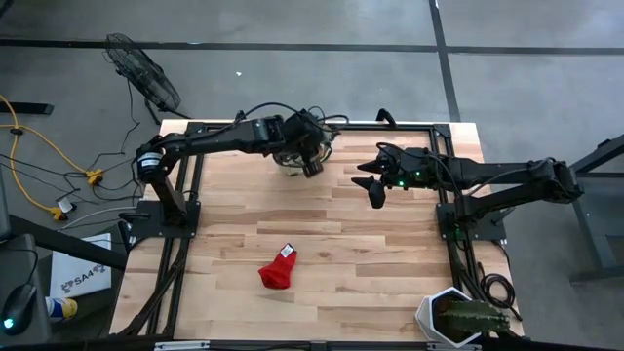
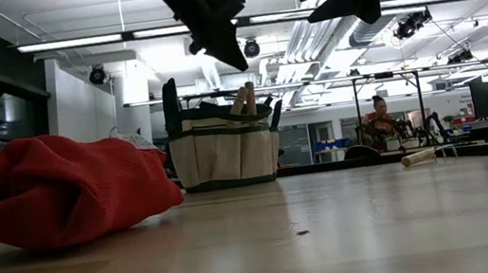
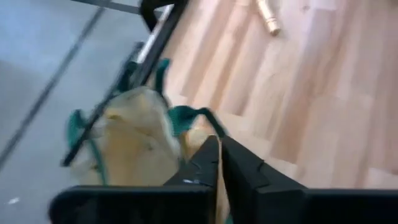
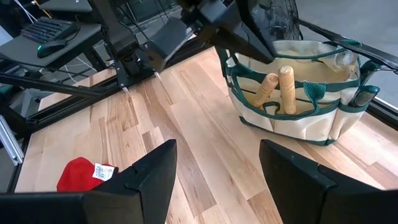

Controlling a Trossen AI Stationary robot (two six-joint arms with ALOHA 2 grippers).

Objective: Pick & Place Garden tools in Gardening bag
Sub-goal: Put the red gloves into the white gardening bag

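Observation:
The gardening bag, tan canvas with green trim, stands upright on its base at the table's far edge. Two wooden tool handles stick up out of it, and a dark handle sits in a side pocket. My left gripper hangs shut just above the bag's mouth, holding nothing. My right gripper stands open in the air to the bag's right, also holding nothing. The red fabric piece lies on the table nearer the front. A wooden-handled tool lies on the table to the bag's right.
A spiky green plant in a white hexagonal pot stands at the near right corner. The black frame rail runs along the far edge behind the bag. Bare wood spreads between the red fabric and the right arm.

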